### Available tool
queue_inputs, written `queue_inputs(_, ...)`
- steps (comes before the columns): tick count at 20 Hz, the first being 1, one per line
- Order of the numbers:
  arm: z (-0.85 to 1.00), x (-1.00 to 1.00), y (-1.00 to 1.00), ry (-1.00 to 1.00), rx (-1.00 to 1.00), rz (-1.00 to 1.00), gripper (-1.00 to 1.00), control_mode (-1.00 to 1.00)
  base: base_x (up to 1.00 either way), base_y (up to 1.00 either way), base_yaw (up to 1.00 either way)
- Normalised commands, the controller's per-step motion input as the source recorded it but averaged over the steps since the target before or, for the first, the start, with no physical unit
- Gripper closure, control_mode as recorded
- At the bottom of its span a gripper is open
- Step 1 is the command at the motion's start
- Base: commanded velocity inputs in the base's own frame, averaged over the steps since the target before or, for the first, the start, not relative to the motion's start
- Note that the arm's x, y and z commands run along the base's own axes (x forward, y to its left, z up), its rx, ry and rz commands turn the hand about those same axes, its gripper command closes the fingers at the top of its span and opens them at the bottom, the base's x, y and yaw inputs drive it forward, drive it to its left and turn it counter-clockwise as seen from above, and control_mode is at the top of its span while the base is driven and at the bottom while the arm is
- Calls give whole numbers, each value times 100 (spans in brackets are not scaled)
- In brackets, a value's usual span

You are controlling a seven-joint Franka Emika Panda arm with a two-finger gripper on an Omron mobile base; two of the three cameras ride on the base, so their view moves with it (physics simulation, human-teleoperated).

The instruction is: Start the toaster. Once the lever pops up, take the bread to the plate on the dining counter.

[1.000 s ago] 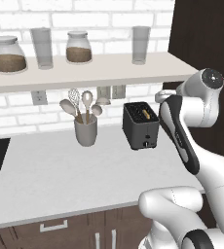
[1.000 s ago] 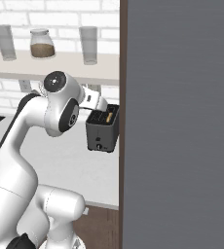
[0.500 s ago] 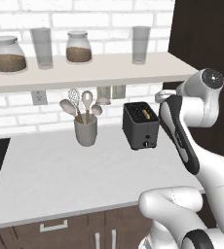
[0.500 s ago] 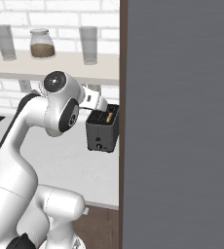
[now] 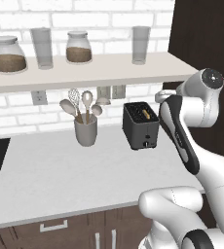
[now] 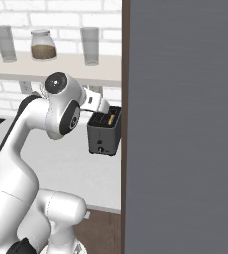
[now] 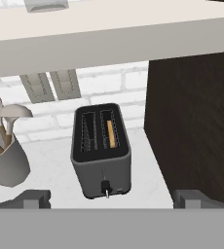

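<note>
- The toaster [image 7: 102, 151] stands on the white desk [image 5: 60, 170], ahead of my gripper [image 7: 111, 198] and centred between its two fingertips, with its narrow front face turned toward me.
- The bread [image 7: 111, 133] sits down in the toaster's slot on the right as my hand sees it; the other slot shows bare wire. Just a thin tan edge of the slice is visible.
- A small knob [image 7: 104, 185] sits low on the front face, the part of the toaster nearest to my gripper.
- My gripper is spread wide, its tips far apart, with nothing between them and touching nothing; it hangs back from the toaster, short of its front face.
- In the left base view the toaster [image 5: 140, 125] sits just left of my forearm; in the right base view [image 6: 105, 132] it stands against the edge of a tall dark panel [image 6: 183, 124].
- Right of my gripper, close beside the toaster, rises a dark brown cabinet side [image 7: 192, 121].
- Left of my gripper stands a grey utensil crock [image 5: 85, 131] with a whisk and spoons, apart from the toaster.
- Beyond the toaster is a white brick wall [image 7: 128, 97] carrying pale outlet plates [image 7: 50, 86].
- Above it runs a white shelf [image 5: 84, 73] bearing two lidded jars [image 5: 79, 47] with brown contents and two clear glasses [image 5: 140, 44].
</note>
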Motion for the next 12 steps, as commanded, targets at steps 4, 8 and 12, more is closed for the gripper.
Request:
queue_inputs(4, 0, 0, 0, 0, 0, 0, -100, -100, 0, 0, 0)
queue_inputs(8, 0, 0, 0, 0, 0, 0, -100, -100, 0, 0, 0)
queue_inputs(12, 0, 0, 0, 0, 0, 0, -100, -100, 0, 0, 0)
